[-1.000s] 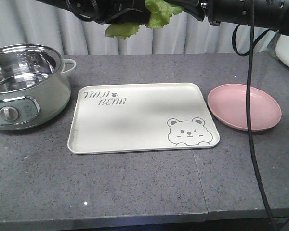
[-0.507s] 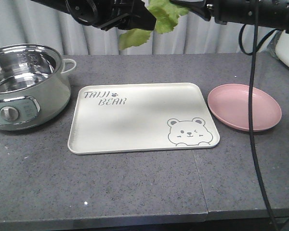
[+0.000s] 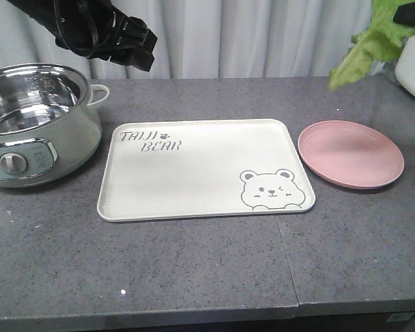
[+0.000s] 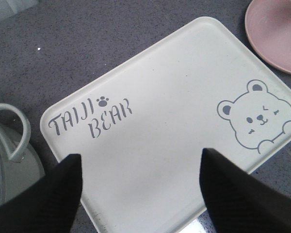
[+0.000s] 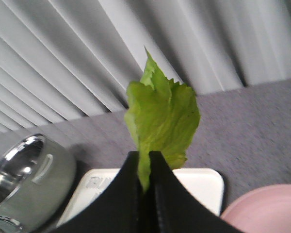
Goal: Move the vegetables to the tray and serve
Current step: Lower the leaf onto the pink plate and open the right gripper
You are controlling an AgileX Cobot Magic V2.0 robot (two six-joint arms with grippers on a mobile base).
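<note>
Tray (image 3: 200,173): flat at centre of tabletop (image 3: 194,277), nothing on it. Pot (image 3: 34,124) at left edge, pink plate (image 3: 349,152) toward right edge. Lettuce leaf (image 5: 160,121): aloft over the far right corner, beyond the plate, stem end pinched in right tool (image 5: 144,160). Left tool (image 4: 140,158): spread wide, holding nothing, above the tray. Step, as I read it: carrying the leaf. Next calls for swinging it over the plate, lowering, releasing.

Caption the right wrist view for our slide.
Right hand shut on a lettuce leaf, tray and pot below.
</note>
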